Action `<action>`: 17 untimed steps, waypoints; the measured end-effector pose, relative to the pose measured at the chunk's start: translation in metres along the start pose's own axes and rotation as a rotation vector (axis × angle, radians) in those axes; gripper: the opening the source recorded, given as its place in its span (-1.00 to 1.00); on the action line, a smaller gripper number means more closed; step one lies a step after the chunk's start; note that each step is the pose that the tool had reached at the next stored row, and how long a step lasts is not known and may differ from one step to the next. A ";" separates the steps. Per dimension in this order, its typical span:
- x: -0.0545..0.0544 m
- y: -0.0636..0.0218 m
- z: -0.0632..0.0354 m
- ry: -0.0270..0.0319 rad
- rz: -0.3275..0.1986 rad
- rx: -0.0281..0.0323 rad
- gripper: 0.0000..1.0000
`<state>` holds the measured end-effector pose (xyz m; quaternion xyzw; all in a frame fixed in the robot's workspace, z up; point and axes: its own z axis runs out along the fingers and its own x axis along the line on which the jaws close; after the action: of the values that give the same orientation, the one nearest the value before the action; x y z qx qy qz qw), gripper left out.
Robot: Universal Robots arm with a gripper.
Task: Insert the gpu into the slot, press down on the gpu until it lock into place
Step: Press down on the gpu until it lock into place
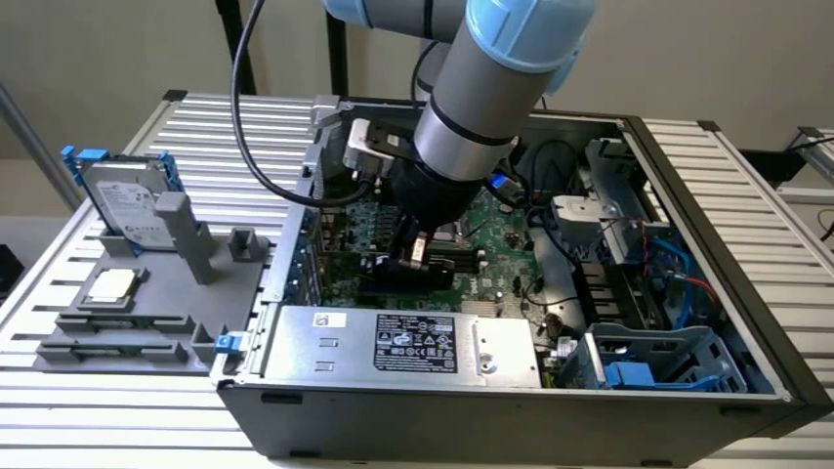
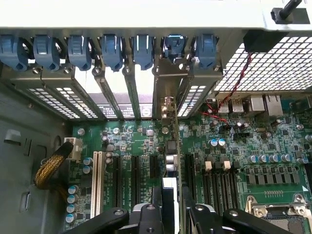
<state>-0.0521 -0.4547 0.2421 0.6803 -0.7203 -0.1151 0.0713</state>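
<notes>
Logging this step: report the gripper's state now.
Gripper: shut on the gpu, which stands edge-on over the motherboard.

Open grey computer case (image 1: 729,322) on a slatted metal tabletop (image 1: 104,410). Silver power supply (image 1: 404,344) with a black label along the near wall. Grey drive cage (image 1: 651,363) in the corner at the exterior view's right. Outside the case, silver hard drive (image 1: 128,203) with blue clips upright in a grey fixture (image 1: 131,322). Row of blue retention clips (image 2: 112,51) above the rear brackets; white expansion connector (image 2: 97,183) on the board.
</notes>
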 end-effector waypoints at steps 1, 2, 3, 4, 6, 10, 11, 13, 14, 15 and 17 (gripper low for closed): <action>0.000 0.0000 0.0000 -0.0001 0.000 -0.0001 -0.48; 0.000 -0.0001 -0.0001 0.0001 0.000 -0.0013 -0.48; 0.000 -0.0002 -0.0002 0.0005 0.000 -0.0046 -0.48; 0.000 -0.0003 -0.0003 0.0008 0.000 -0.0083 -0.48; 0.000 -0.0001 -0.0006 0.0004 0.001 -0.0154 -0.48; 0.000 0.0002 -0.0012 -0.0016 0.000 -0.0192 -0.48; 0.000 0.0003 -0.0015 -0.0025 0.000 -0.0189 -0.48; 0.000 0.0011 -0.0040 -0.0038 0.000 -0.0186 -0.48; 0.000 0.0015 -0.0056 -0.0047 0.000 -0.0183 -0.48; 0.000 0.0023 -0.0082 -0.0039 0.000 -0.0187 -0.48; 0.000 0.0035 -0.0131 -0.0025 0.000 -0.0207 -0.48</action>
<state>-0.0520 -0.4550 0.2556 0.6793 -0.7193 -0.1234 0.0774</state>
